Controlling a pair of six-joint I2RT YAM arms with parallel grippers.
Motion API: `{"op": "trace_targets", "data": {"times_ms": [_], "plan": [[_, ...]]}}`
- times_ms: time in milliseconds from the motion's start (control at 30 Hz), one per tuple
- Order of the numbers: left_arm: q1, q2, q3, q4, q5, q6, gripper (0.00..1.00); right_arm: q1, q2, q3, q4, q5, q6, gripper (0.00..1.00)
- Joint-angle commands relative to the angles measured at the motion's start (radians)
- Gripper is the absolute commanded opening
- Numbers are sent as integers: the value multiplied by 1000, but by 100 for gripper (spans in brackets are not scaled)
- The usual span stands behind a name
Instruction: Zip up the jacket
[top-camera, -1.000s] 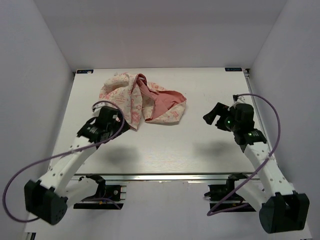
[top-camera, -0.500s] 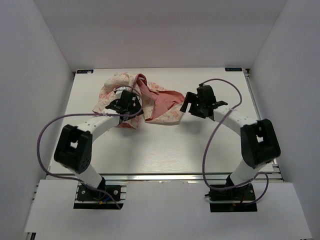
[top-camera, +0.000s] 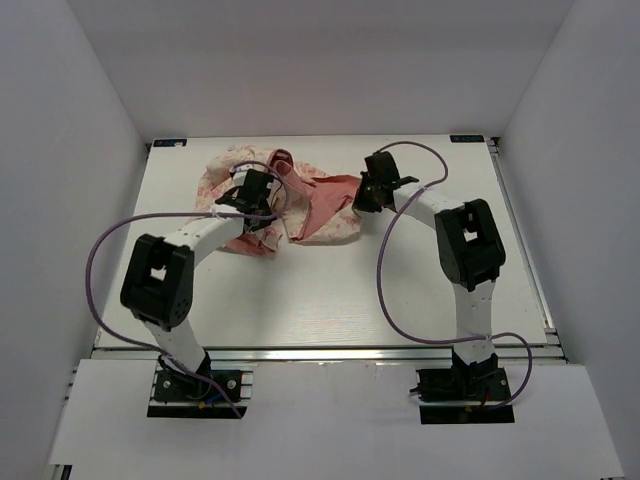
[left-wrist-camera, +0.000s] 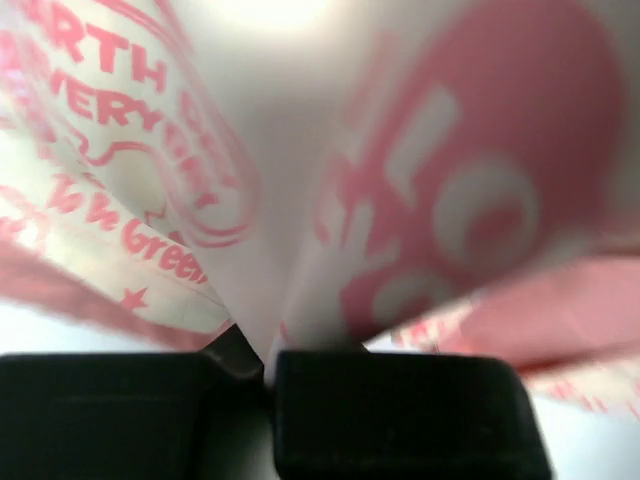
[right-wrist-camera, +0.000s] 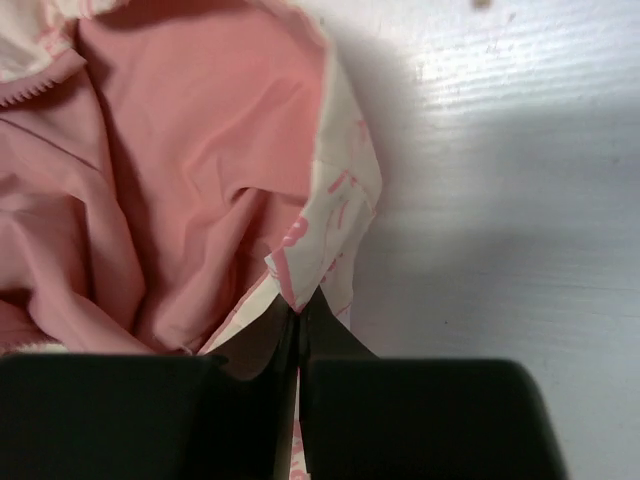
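A small child's jacket (top-camera: 300, 205) of cream fabric with pink print and salmon-pink lining lies crumpled and open on the far half of the white slatted surface (top-camera: 330, 290), left of centre. A second ago both arms sat drawn back with their jaws wide, the right one well apart from the cloth. Now both reach over it. The left claw (left-wrist-camera: 270, 358) has closed narrow on a fold of the printed cream fabric on the garment's left side, the cloth rising from between its black fingers. The right claw (right-wrist-camera: 298, 318) has closed on the cream-and-pink edge at the garment's right side, beside the exposed lining. The left part of the fabric looks more bunched than before.
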Motion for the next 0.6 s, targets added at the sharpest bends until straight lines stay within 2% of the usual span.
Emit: {"op": "trace_targets", "data": {"times_ms": [0,33,67,133,200,300,433,500,533,567], "plan": [[4,-227,12,-59,-40,19,0,-14,-63,112,-3,87,-65,0],[4,-269,17,-91,-16,20,0,-20,-95,140,-32,109,-92,0],[4,-356,27,-190,6,10,0,-29,-109,205,-52,138,-117,0],[3,-459,22,-269,79,2,0,-55,-147,278,-98,259,-193,0],[3,-644,-72,-315,203,-30,0,-97,-159,387,-164,361,-259,0],[3,-837,-214,-379,314,-79,0,-185,-156,506,-232,376,-290,0],[3,-893,-360,-530,486,-76,0,-273,-130,534,-218,307,-370,0],[0,-889,-472,-532,600,-55,0,-299,-98,516,-197,278,-392,0],[-5,-869,-507,-506,650,-34,3,-305,-84,502,-178,270,-419,0],[-13,-855,-538,-484,699,-21,14,-313,-72,485,-149,246,-436,0]]}}
